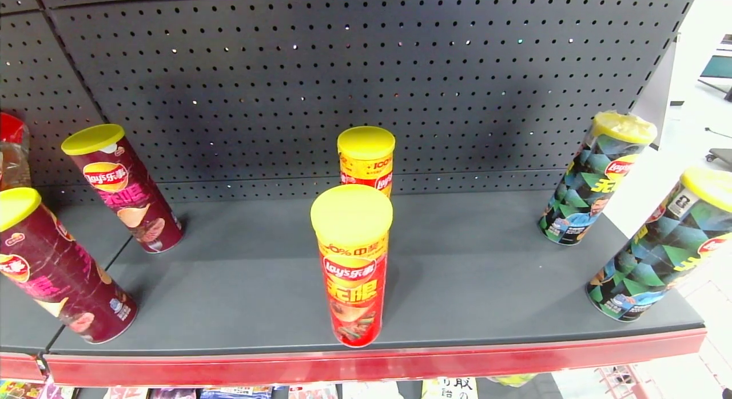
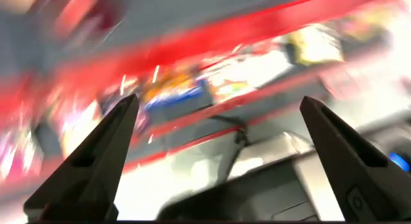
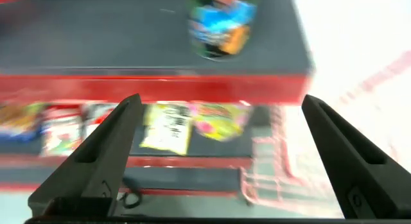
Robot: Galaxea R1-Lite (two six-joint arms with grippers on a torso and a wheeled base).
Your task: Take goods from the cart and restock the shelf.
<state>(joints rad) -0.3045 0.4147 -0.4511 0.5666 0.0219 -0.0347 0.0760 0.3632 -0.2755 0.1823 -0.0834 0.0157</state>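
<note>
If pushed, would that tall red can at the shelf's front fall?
Probably: the tall red can with yellow lid stands on a narrow base near the shelf's red front edge, so it may tip. Lying down, its round body would likely roll.

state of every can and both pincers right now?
Rear maroon can: standing, lid on.
Front maroon can: standing, lid on.
Rear red can: standing, lid on.
Front red can: standing, lid on.
Rear black can: standing, lid on.
Front black can: standing, lid on.
Left pincer: open, empty.
Right pincer: open, empty.
</note>
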